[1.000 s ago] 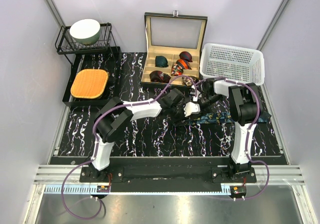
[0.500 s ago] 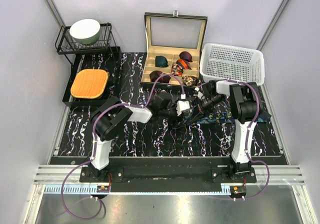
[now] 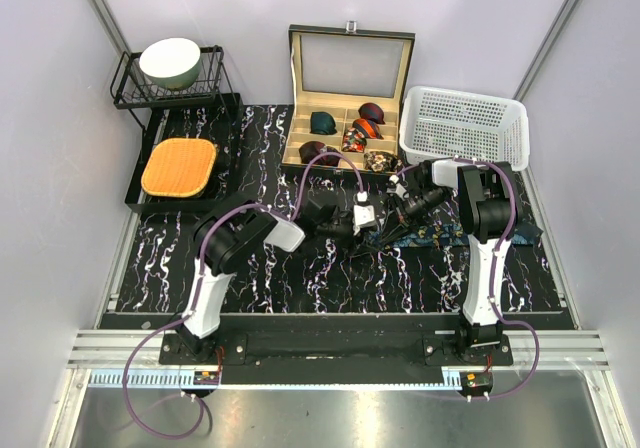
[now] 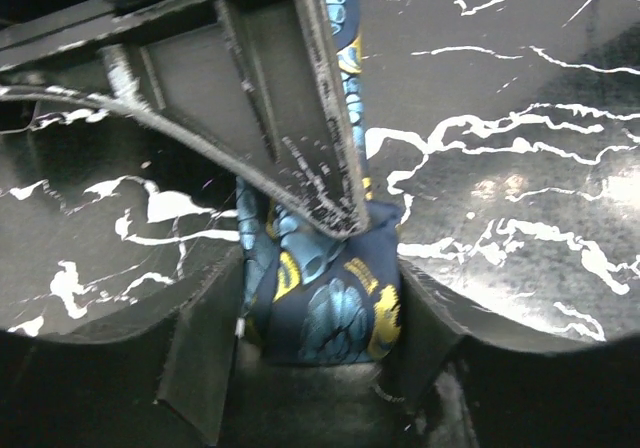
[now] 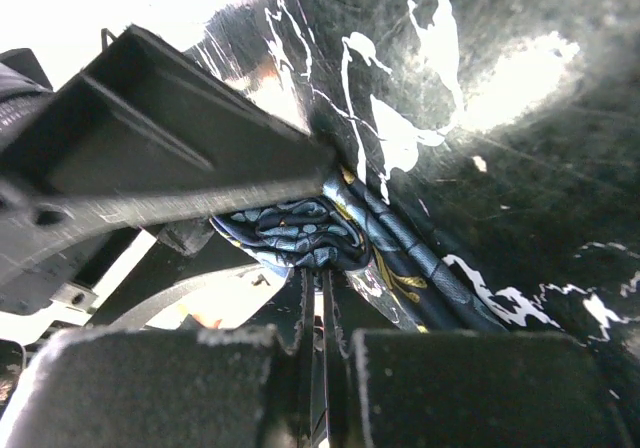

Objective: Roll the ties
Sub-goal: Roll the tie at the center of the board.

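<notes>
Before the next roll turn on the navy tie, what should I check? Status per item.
1. Coil of navy tie held between left gripper fingers: ok.
2. Fabric inside the shut right gripper: cannot tell.
3. Unrolled tail flat on table: ok.
4. Clearance between both grippers: not ok, crowded at the coil.
5. Free slot in tie box: cannot tell.

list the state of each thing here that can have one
left gripper, shut on navy tie
right gripper, shut, cannot tell if on fabric
navy tie, partly rolled, tail flat on table
tie box, lid open
white basket, upright, empty
bowl, upright on rack
</notes>
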`<state>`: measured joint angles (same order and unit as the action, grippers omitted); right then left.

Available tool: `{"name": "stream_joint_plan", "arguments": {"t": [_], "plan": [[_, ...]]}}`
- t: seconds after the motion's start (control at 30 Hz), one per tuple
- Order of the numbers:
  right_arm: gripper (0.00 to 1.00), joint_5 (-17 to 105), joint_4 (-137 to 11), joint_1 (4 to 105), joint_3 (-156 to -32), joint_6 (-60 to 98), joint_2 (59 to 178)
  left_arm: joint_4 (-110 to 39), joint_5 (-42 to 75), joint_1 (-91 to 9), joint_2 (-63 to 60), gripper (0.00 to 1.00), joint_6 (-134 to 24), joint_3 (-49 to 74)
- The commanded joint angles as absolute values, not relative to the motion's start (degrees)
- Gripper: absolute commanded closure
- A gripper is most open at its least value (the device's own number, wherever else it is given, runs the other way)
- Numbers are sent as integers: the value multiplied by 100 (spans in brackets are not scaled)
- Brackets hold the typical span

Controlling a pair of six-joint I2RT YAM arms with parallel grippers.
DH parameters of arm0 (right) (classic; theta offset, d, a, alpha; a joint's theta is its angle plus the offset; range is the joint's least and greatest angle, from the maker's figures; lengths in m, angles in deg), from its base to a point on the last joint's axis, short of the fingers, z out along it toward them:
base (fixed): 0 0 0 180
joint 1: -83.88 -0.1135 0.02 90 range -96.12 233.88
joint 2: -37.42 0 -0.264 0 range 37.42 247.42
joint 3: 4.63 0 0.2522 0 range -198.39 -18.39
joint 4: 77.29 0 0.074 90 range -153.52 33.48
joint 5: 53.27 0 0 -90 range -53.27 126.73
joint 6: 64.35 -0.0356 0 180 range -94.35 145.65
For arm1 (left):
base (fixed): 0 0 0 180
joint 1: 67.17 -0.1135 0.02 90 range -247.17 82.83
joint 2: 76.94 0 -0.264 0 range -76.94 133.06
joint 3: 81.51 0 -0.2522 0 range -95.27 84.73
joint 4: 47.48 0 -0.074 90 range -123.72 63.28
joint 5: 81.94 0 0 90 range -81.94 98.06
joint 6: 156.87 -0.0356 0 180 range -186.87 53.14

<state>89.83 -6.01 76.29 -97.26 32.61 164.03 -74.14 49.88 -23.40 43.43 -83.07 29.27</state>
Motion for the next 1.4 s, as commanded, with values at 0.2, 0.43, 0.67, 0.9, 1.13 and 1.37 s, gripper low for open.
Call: {"name": "stream_joint_plan", "arguments": {"t": [0.2,0.43,0.67,0.9,1.13,1.37], "plan": [[100,8427,-930,7720,-9775,3514,16680,-6563,4734,-2243,4514,76,-7962,2698],[72,8656,-631,7974,-9907,3392,15889,-6062,4594,-2305,4110,100,-8066,3313],[71,8033,-1079,8054,-9652,2970,15949,-5464,4112,-2331,3793,100,-8014,3314],[76,7523,-1158,7808,-9696,3022,16441,-4753,3346,-2323,3529,100,-7926,2954],[77,7250,-1132,7676,-10135,2996,16556,-3646,2837,-2103,3423,99,-8786,2620],[68,8005,-886,7711,-10399,3269,16083,-2275,2450,-1910,3705,97,-9376,2268]]}}
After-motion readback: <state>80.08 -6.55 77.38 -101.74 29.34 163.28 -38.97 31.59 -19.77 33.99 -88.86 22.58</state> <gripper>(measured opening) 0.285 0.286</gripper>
